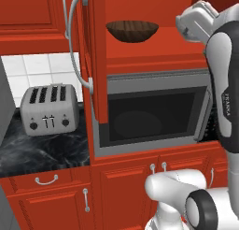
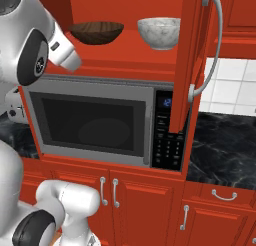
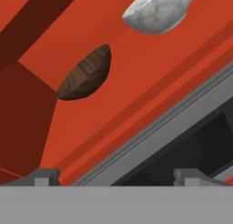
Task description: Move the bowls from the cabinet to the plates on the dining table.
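You had both bowls on the open cabinet's point(image 2: 125, 52) red shelf above the microwave point(image 2: 100, 121): the brown bowl point(image 2: 97, 32) to the left, the white bowl point(image 2: 159, 33) just right of it, apart and upright. The doors point(image 2: 187, 60) stood swung wide, which left the shelf reachable from the front. Your gripper point(image 3: 116, 176) was spread fully and held nothing, its fingertips point(image 3: 43, 176) low at the shelf's front edge, probably because you were lining up on the brown bowl

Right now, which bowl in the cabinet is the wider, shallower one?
The dark brown wood-grain bowl, on the left of the cabinet shelf above the microwave. The white marbled bowl to its right is smaller and deeper.
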Tool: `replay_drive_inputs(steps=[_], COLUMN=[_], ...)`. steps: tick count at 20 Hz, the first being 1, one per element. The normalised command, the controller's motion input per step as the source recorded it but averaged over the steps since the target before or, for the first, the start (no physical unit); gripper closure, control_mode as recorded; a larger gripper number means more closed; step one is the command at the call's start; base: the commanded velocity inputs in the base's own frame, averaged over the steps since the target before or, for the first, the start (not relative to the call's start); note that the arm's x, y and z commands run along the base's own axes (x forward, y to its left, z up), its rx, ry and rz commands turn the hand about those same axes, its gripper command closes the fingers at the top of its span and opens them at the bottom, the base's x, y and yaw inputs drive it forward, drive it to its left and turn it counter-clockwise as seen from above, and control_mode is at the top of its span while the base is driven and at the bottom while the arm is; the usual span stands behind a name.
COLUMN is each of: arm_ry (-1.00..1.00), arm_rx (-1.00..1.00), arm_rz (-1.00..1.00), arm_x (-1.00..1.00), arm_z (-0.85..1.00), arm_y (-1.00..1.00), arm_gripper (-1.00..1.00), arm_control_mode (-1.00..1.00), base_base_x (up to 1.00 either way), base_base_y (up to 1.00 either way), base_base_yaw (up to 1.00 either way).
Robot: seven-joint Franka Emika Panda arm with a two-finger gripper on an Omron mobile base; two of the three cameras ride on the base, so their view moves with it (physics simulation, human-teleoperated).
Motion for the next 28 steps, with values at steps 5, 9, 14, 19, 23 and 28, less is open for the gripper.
replay_drive_inputs(steps=[5,9,14,19,23,28], arm_ry=[0.0,0.0,0.0,0.0,0.06,0.11], arm_rx=[0.03,0.08,0.09,0.09,0.09,0.08], arm_rz=[0.0,0.0,0.0,0.0,0.0,0.0], arm_x=[0.32,0.28,0.24,0.22,0.23,0.33], arm_z=[-0.17,-0.42,-0.11,0.0,0.05,0.16], arm_y=[0.0,0.0,0.0,0.0,0.0,0.0], arm_gripper=[-1.0,-1.0,-1.0,-1.0,-1.0,-1.0], arm_control_mode=[-1.0,-1.0,-1.0,-1.0,-1.0,-1.0], base_base_x=[0.0,0.0,0.0,0.0,0.0,0.0], base_base_y=[0.0,0.0,0.0,0.0,0.0,0.0], base_base_yaw=[0.0,0.0,0.0,0.0,0.0,0.0])
